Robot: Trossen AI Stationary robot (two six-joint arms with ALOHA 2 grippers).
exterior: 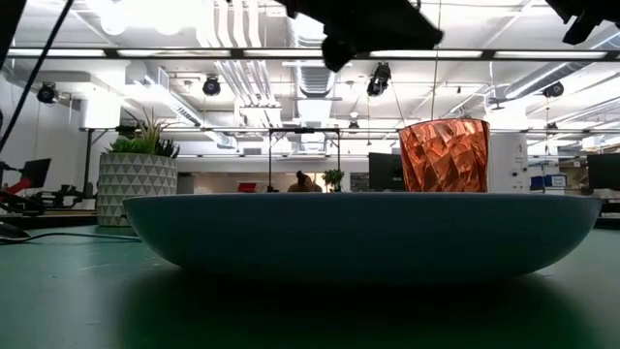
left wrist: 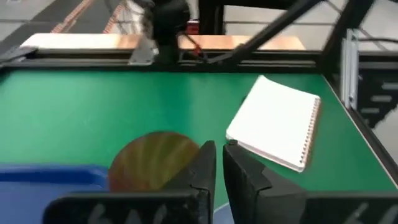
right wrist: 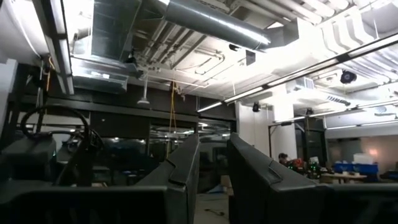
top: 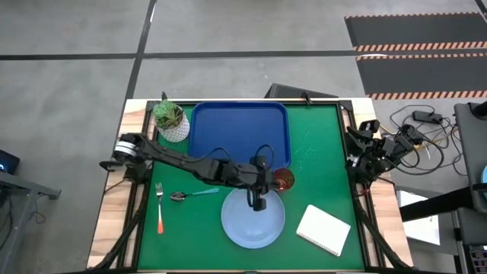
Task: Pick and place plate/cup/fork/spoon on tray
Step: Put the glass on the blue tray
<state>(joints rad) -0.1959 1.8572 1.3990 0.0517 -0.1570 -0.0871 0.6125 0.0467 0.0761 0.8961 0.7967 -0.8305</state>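
Observation:
The pale blue plate lies on the green mat near the front and fills the low view. The dark red cup stands upright on the mat by the plate's far right rim, beside the tray's near right corner; it also shows in the left wrist view. The dark blue tray lies at the back. The fork and spoon lie on the mat at the left. My left gripper hangs above the plate's far rim, fingers nearly together and empty. My right gripper waits at the table's right edge, slightly open.
A white potted plant stands at the tray's far left corner. A white spiral notepad lies on the mat to the right of the plate. The mat between the cup and the right edge is bare green.

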